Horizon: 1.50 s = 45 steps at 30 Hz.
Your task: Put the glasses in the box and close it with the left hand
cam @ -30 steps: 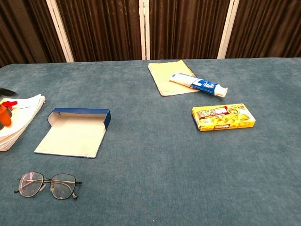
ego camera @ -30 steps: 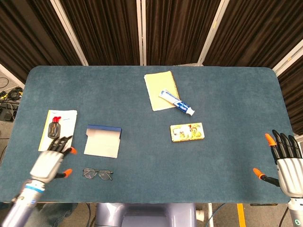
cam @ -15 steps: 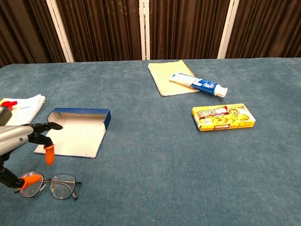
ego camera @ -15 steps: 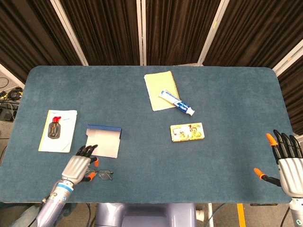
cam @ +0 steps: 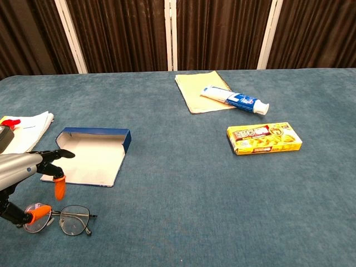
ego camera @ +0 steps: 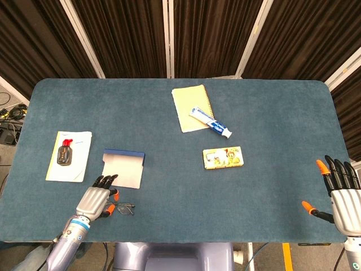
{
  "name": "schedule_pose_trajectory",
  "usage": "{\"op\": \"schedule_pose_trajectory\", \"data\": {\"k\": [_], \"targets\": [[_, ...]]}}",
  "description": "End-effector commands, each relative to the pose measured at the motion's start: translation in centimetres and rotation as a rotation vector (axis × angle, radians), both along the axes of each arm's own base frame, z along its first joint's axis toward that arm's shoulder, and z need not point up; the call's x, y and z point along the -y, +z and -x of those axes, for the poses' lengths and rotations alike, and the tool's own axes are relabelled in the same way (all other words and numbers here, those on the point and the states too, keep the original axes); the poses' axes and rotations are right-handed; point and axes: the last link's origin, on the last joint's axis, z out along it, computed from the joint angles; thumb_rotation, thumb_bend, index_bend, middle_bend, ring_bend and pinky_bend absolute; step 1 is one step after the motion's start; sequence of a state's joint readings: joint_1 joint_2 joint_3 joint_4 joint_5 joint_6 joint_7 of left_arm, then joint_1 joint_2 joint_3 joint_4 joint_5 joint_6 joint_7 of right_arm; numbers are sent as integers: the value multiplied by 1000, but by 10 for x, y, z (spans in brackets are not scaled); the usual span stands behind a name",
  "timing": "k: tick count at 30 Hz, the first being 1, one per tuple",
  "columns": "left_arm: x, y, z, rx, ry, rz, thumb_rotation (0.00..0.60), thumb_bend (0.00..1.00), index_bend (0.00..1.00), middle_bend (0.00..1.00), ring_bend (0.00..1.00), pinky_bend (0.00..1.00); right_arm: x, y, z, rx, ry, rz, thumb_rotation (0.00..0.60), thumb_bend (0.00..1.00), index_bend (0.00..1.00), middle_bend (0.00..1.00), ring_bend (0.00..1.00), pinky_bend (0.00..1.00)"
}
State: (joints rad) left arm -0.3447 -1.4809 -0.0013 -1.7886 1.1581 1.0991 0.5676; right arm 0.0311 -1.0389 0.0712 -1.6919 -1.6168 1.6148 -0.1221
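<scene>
The black-rimmed glasses (cam: pixel 62 219) lie flat near the table's front left edge, seen also in the head view as glasses (ego camera: pixel 125 209). The open blue box (ego camera: pixel 123 167) with a pale inside lies just behind them, box (cam: pixel 89 154). My left hand (ego camera: pixel 97 199) hovers over the left lens, fingers spread, orange fingertips (cam: pixel 37 212) down beside the frame; left hand (cam: pixel 25 175) holds nothing that I can see. My right hand (ego camera: pixel 341 192) is held open above the table's front right edge, away from everything.
A white paper stack with a black and red item (ego camera: pixel 67 155) lies at the left. A yellow notebook (ego camera: pixel 190 108) with a toothpaste tube (ego camera: pixel 211 123) sits at the back centre. A yellow carton (ego camera: pixel 223 157) lies right of centre.
My left hand has come in from the left edge to above the glasses' left lens, then sunk slightly. The glasses, box and right hand have not moved.
</scene>
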Motion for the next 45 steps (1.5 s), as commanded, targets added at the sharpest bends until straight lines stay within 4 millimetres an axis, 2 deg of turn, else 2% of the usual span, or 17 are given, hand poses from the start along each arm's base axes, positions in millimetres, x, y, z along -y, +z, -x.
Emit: {"op": "schedule_pose_trajectory", "data": {"k": [1, 17, 31, 37, 45], "targets": [[0, -2, 1, -1, 1, 4, 600, 450, 472, 0, 0, 0, 0, 1, 0, 2, 1, 2, 600, 0, 0, 0, 0, 0], [-1, -9, 10, -1, 28, 14, 600, 450, 493, 0, 0, 0, 0, 1, 1, 6, -3, 3, 600, 0, 0, 0, 0, 0], [0, -15, 8, 15, 27, 38, 600, 461, 548, 0, 0, 0, 0, 2, 1, 7, -4, 5, 600, 0, 0, 0, 0, 0], [-1, -14, 7, 20, 26, 33, 600, 491, 595, 0, 0, 0, 0, 2, 1, 5, -5, 3, 600, 0, 0, 0, 0, 0], [-4, -7, 4, 35, 21, 16, 600, 493, 608, 0, 0, 0, 0, 1, 1, 2, -5, 2, 600, 0, 0, 0, 0, 0]]}}
